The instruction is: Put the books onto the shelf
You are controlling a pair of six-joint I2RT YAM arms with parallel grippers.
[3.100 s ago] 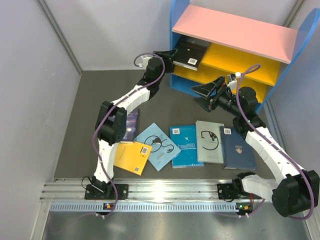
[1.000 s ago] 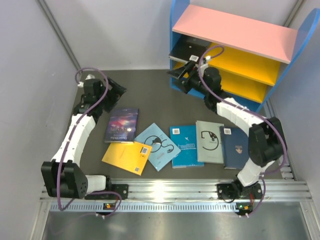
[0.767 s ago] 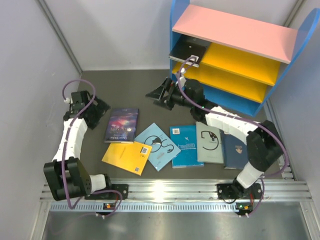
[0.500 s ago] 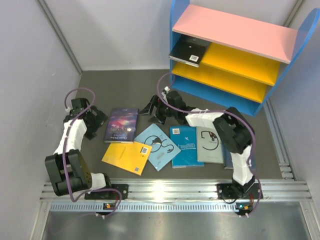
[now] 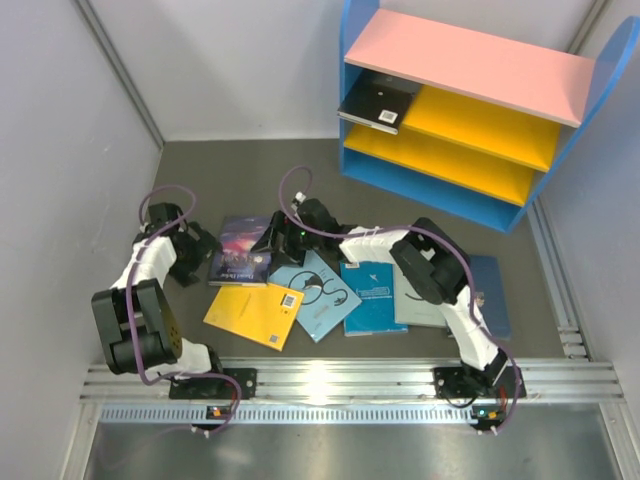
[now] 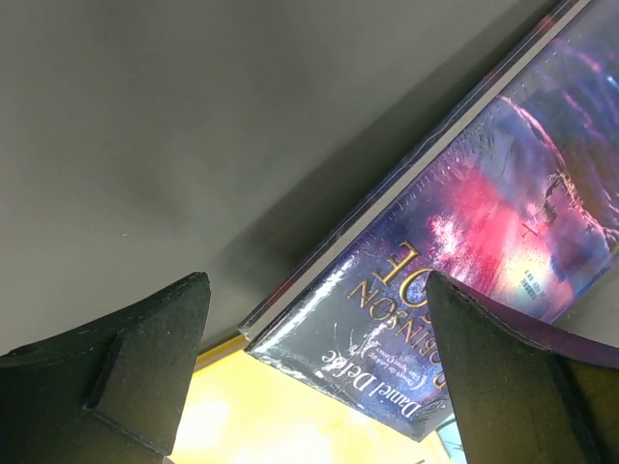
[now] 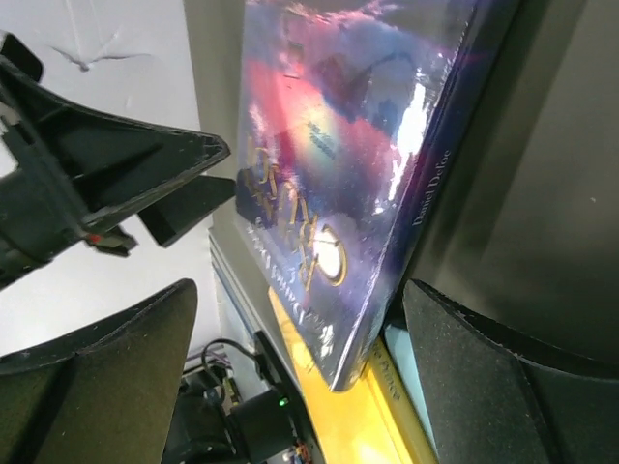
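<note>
Books, all told: seven
Books on table (image 5: 250,180): six: purple galaxy (image 5: 240,250), yellow-orange (image 5: 250,312), light blue (image 5: 320,300), teal-blue (image 5: 372,292), grey-green (image 5: 412,312) (partly under the right arm), navy (image 5: 493,300)
Books on shelf (image 5: 430,185): one, black-grey (image 5: 378,100)
Shelf units: one
Shelf boards: four: one pink top board (image 5: 470,62), two yellow boards (image 5: 440,165), one blue bottom board
Grippers: two: left gripper (image 5: 205,255), right gripper (image 5: 265,242)

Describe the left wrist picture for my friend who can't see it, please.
A shiny purple galaxy paperback book lies flat on the dark grey table, its corner pointing between the left arm's two black fingers, which stand wide open. A bright yellow paperback book peeks out beside that corner.
</note>
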